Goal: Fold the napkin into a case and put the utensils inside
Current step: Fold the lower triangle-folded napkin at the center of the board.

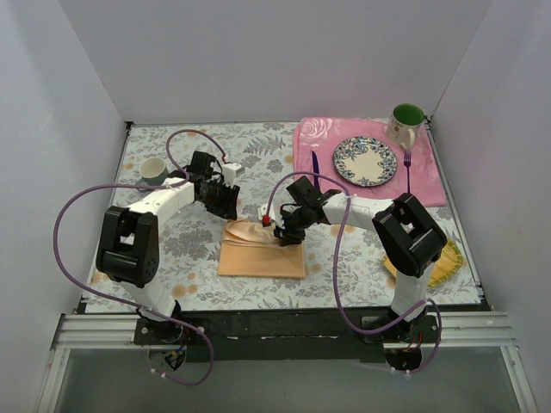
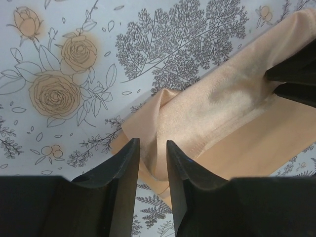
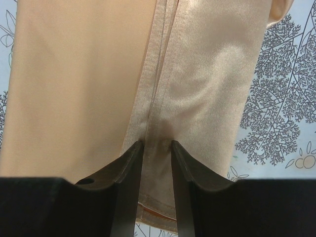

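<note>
We see the napkin (image 1: 262,251) a little below the middle of the overhead view. It lies as a peach-orange rectangle on the flowered table (image 1: 362,258), with its upper edge lifted and rumpled. The left claw (image 1: 230,212) comes in from the left and is closing above the napkin's upper left corner. In the left wrist view a raised ridge of cloth runs up between its two dark fingers. The right claw (image 1: 278,234) reaches in from the right and is partly open over the napkin at its upper right edge. In the right wrist view the stitched hem lies loose below the narrow gap between the fingers, and the cloth lies folded on the table.

The knife (image 1: 315,165) and the fork (image 1: 407,162) are well apart from the napkin, in the upper right of the overhead view. Both rest on a pink mat (image 1: 430,185), the knife just left of a patterned plate (image 1: 365,161) and the fork just right of it. A mug (image 1: 406,123) with a green inside stands at the mat's far corner. A small cup (image 1: 153,169) sits at the left of the table, and a yellow mat (image 1: 448,262) shows at the lower right, partly hidden by the right arm.
</note>
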